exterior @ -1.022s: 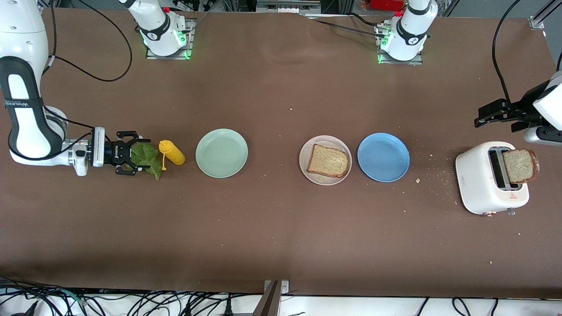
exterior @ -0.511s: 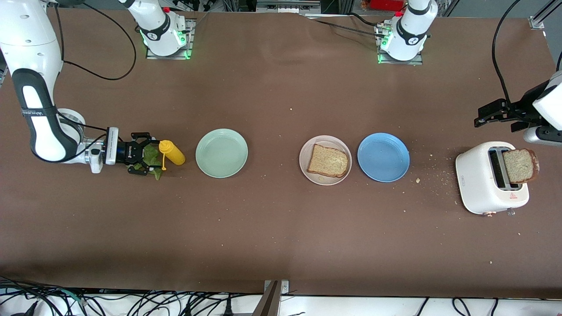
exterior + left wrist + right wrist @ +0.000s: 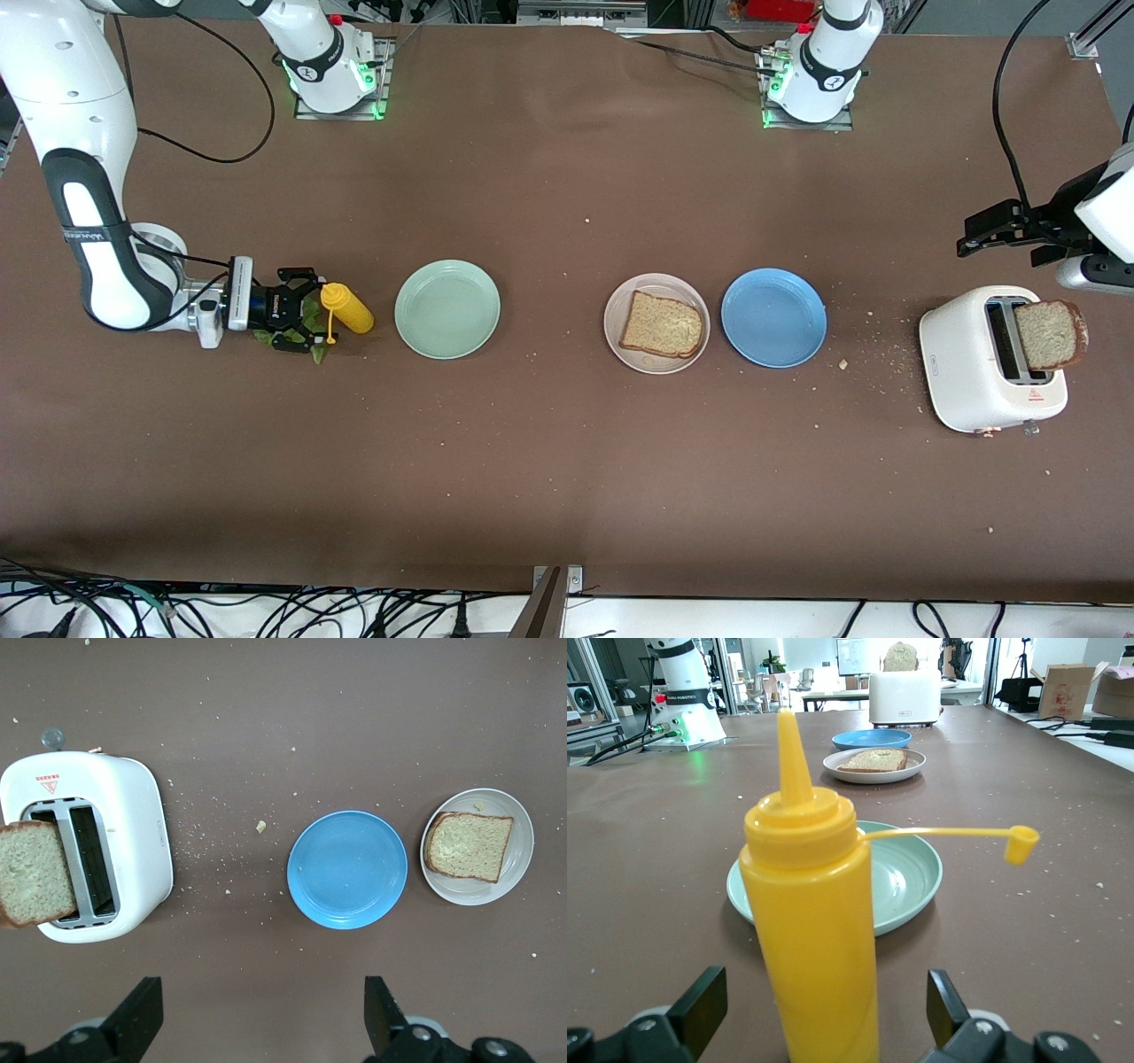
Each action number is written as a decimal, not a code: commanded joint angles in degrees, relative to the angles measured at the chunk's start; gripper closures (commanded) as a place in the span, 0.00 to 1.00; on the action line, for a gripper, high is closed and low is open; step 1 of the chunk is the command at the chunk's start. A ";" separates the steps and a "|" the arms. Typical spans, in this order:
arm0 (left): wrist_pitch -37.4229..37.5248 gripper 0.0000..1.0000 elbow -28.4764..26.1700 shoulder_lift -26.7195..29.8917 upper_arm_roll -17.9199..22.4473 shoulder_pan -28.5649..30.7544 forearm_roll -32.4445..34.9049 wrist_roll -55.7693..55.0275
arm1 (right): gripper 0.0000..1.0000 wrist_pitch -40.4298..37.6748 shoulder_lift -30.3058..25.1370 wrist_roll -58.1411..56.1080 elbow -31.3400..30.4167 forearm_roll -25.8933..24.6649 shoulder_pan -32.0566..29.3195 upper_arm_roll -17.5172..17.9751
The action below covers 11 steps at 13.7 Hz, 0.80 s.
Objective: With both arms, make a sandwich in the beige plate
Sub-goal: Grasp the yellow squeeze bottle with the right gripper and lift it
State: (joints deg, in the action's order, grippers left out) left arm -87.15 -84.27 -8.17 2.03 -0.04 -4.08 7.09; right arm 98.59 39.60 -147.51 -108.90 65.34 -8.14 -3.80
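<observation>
The right gripper (image 3: 306, 321) is down low over the green lettuce leaf (image 3: 312, 312), right beside the yellow squeeze bottle (image 3: 346, 307). Its fingers are spread apart, and no grip on the leaf shows. The bottle's little cap (image 3: 1021, 842) hangs off on a thin strap.

The beige plate (image 3: 656, 285) sits between the mint-green plate (image 3: 447, 308) and the blue plate (image 3: 773, 317). One bread slice (image 3: 663, 324) lies flat on it.

The left gripper (image 3: 264, 1014) waits in the air near the white toaster (image 3: 966, 363), fingers wide apart, holding nothing. A second bread slice (image 3: 1051, 333) sticks up out of a toaster slot. The toaster has a small red warning triangle (image 3: 49, 783) with tiny writing too small to read.
</observation>
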 commanded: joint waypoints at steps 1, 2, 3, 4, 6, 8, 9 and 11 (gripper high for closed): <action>0.66 0.00 -0.64 0.70 -0.10 0.04 -0.84 -0.41 | 0.00 0.20 0.91 -1.82 -0.70 2.95 1.72 -0.50; 0.75 0.00 -0.64 0.70 -0.10 0.12 -0.84 -0.41 | 0.00 0.11 1.09 -1.47 -0.70 2.95 1.90 -0.59; 0.75 0.00 -0.64 0.70 -0.10 0.12 -0.84 -0.32 | 0.05 0.28 1.10 -0.86 -0.70 2.95 2.25 -0.50; 0.84 0.00 -0.64 0.70 -0.10 0.12 -0.84 -0.32 | 0.14 0.11 1.01 1.41 -0.70 2.69 2.43 -0.50; 0.75 0.00 -0.64 0.70 -0.18 0.12 -0.84 -0.32 | 0.44 0.28 0.75 4.67 -0.53 2.08 2.78 -0.50; 0.84 0.00 -0.64 0.70 -0.10 0.12 -0.84 -0.23 | 0.75 0.11 0.39 9.32 0.00 0.24 3.22 -0.33; 0.84 0.00 -0.64 0.70 -0.10 0.12 -0.84 -0.23 | 0.87 0.02 0.13 10.48 0.52 -0.64 3.22 -0.24; 0.84 0.00 -0.64 0.70 -0.19 0.12 -0.84 -0.23 | 0.91 -0.24 0.04 14.59 1.75 -1.09 3.40 -0.15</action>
State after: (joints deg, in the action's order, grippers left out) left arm -86.71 -84.27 -8.17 2.00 -0.05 -4.08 7.09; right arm 98.61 40.74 -137.39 -108.01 65.82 -5.30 -3.80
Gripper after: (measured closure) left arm 0.000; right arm 0.643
